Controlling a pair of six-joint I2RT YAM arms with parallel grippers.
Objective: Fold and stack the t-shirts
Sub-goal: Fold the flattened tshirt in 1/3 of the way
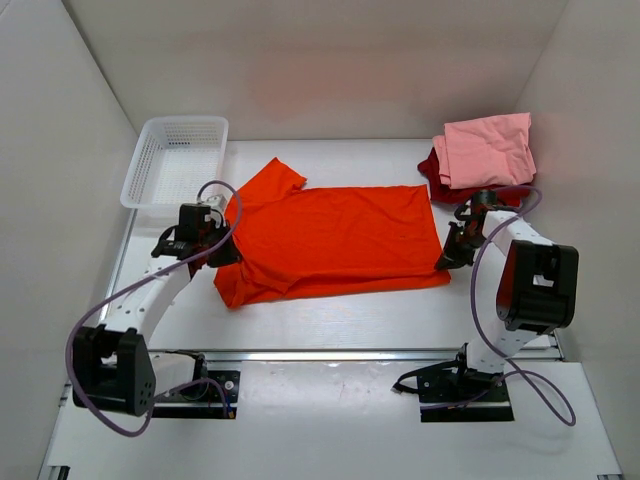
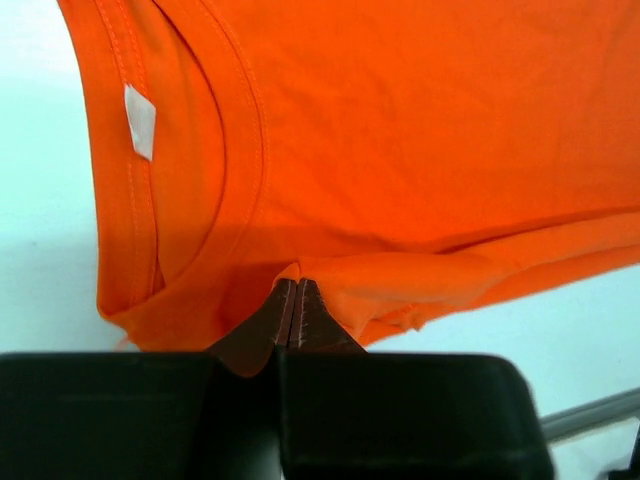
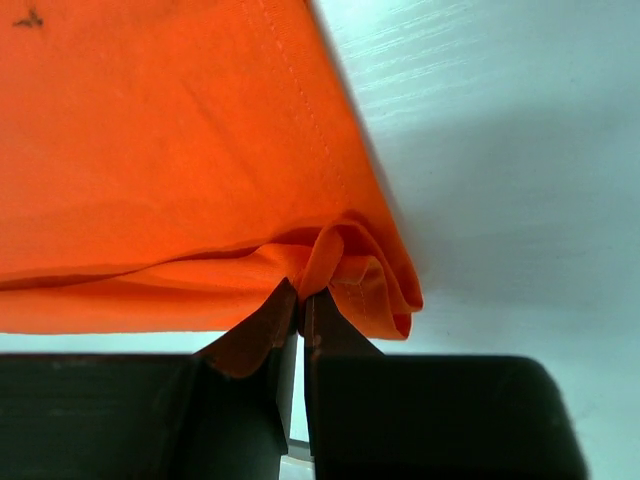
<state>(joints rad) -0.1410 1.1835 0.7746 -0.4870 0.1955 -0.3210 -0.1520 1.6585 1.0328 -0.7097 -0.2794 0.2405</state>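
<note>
The bright orange t-shirt (image 1: 335, 238) lies spread across the middle of the table, its near long edge folded over. My left gripper (image 1: 222, 250) is shut on the orange t-shirt at its left end near the collar (image 2: 215, 150). My right gripper (image 1: 446, 258) is shut on the shirt's bunched right hem corner (image 3: 375, 275). The light pink t-shirt (image 1: 490, 150) lies folded on top of the dark red t-shirt (image 1: 438, 170) at the back right.
A white plastic mesh basket (image 1: 175, 160) stands at the back left beside the shirt's sleeve. White walls close in the table on three sides. Purple cables loop from both arms.
</note>
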